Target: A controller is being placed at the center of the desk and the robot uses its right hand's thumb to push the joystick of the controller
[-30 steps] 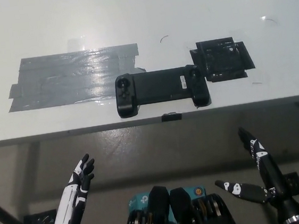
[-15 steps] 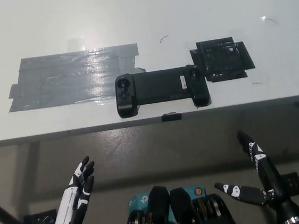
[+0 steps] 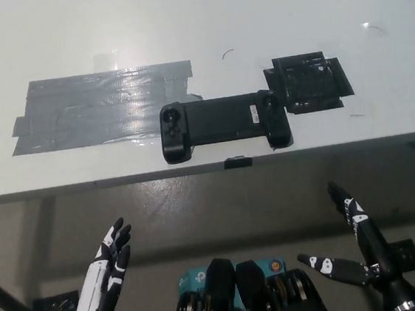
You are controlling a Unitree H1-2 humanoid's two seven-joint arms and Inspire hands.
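The controller (image 3: 224, 124) lay flat on the white counter (image 3: 194, 23), near the counter's front edge and roughly midway along it, its long side running from 9 o'clock to 3 o'clock. It was black, with a grip at each end reaching toward 6 o'clock. A joystick (image 3: 172, 118) stood on its 9 o'clock end and a second joystick (image 3: 266, 102) on its 3 o'clock end. Nothing touched the controller.

At 9 o'clock from the controller a broad patch of grey tape (image 3: 95, 108) was stuck to the counter, its near corner just beside the controller's 9 o'clock end. At 2 o'clock from the controller sat a square patch of black tape (image 3: 310, 82), just beside the 3 o'clock grip. A small black tab (image 3: 238, 162) clung to the counter's front edge, at 6 o'clock from the controller.

The black right hand (image 3: 351, 248) hung below the counter's edge at about 5 o'clock from the controller, well apart from it. Its fingers (image 3: 349, 207) were spread wide and held nothing, one group pointing toward 11 o'clock and the thumb reaching out toward 9 o'clock.

The white left hand (image 3: 108, 266) rested at about 7 o'clock from the controller, also below the counter's edge, its fingers apart, extended toward 1 o'clock and empty.
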